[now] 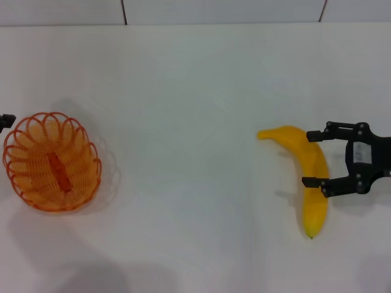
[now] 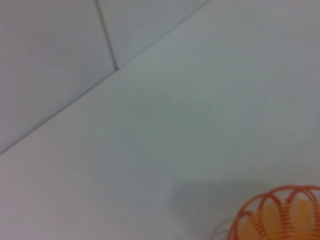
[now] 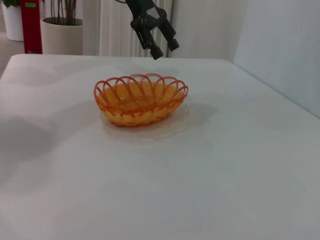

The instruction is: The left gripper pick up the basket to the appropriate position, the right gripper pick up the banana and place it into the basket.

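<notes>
The orange wire basket [image 1: 54,115] rests on the white table at the far left, with nothing in it. It also shows in the right wrist view [image 3: 135,117] and at the edge of the left wrist view [image 2: 260,200]. Only a tip of my left gripper [image 1: 6,120] shows at the picture's left border, beside the basket's rim. In the right wrist view the left gripper [image 3: 165,48] hangs open above the basket's far rim, not touching it. The yellow banana [image 1: 314,201] lies at the right. My right gripper [image 1: 311,159] is open above the banana, its fingers spaced along the banana's length.
The table's far edge meets grey wall panels [image 1: 220,11]. Beyond the table, the right wrist view shows a plant pot [image 3: 62,35] and a red object [image 3: 31,25]. White tabletop [image 1: 195,165] lies between the basket and the banana.
</notes>
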